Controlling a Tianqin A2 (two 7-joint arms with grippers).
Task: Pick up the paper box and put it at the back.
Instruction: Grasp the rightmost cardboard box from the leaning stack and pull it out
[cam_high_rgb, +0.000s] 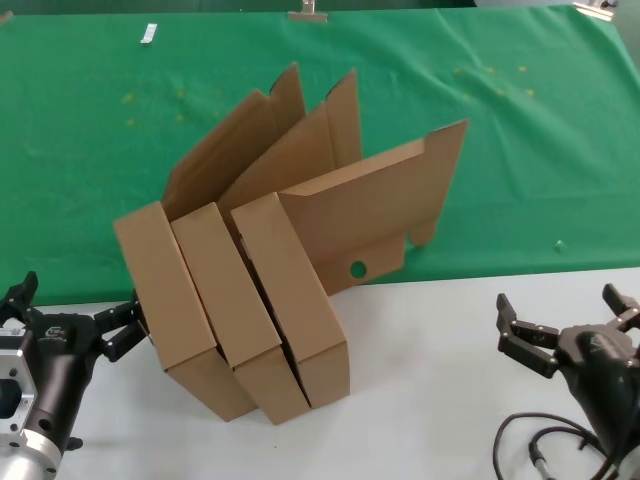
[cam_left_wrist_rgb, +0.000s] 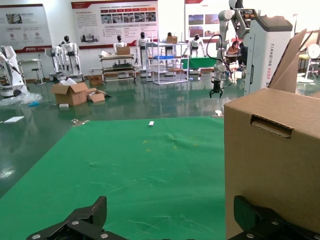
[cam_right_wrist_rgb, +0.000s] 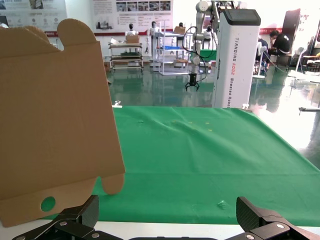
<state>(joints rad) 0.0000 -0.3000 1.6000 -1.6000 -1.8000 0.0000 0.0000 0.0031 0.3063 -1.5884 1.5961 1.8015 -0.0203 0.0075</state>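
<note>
Three alike brown paper boxes stand side by side with lids raised, straddling the edge between the white table and the green cloth: the left one, the middle one, the right one whose lid has a round hole. My left gripper is open, low at the left, just beside the left box. My right gripper is open and empty at the right above the white table, apart from the boxes; the right box's lid shows in its view.
The green cloth covers the far half; the white tabletop lies in front. A small white tag lies on the cloth at the far left. A cable lies near my right arm.
</note>
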